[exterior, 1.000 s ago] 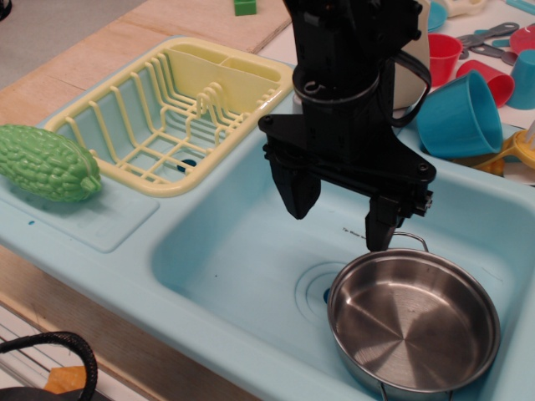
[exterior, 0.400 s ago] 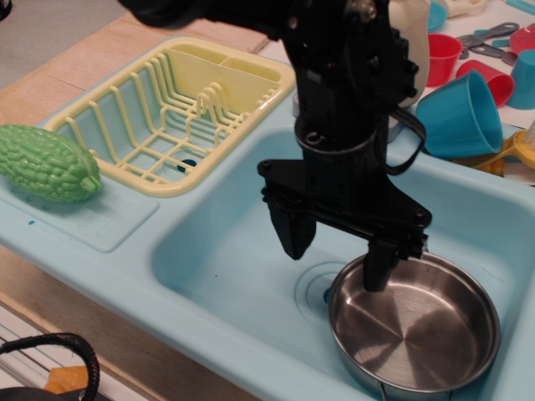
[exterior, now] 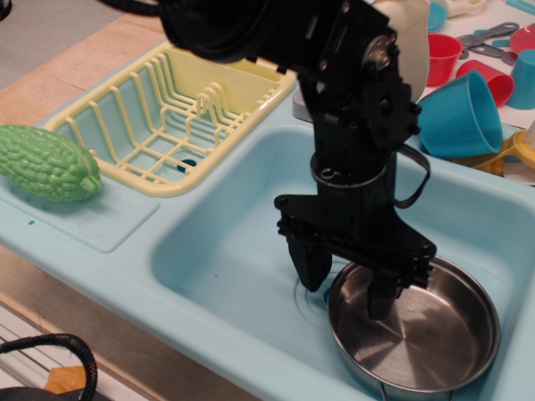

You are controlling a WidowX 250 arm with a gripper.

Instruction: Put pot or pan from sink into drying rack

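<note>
— Observation.image view, nearest first: what's at the front?
— A steel pan (exterior: 418,330) lying in the right part of the blue sink (exterior: 234,251).
— And the hand (exterior: 347,280)?
— Spread wide, astride the pan's left rim: one finger inside, the other outside over the drain.
— Farther back?
— A green bumpy gourd (exterior: 46,163) on the left ledge, then the yellow drying rack (exterior: 167,117), then cups (exterior: 460,113) on the bench
</note>
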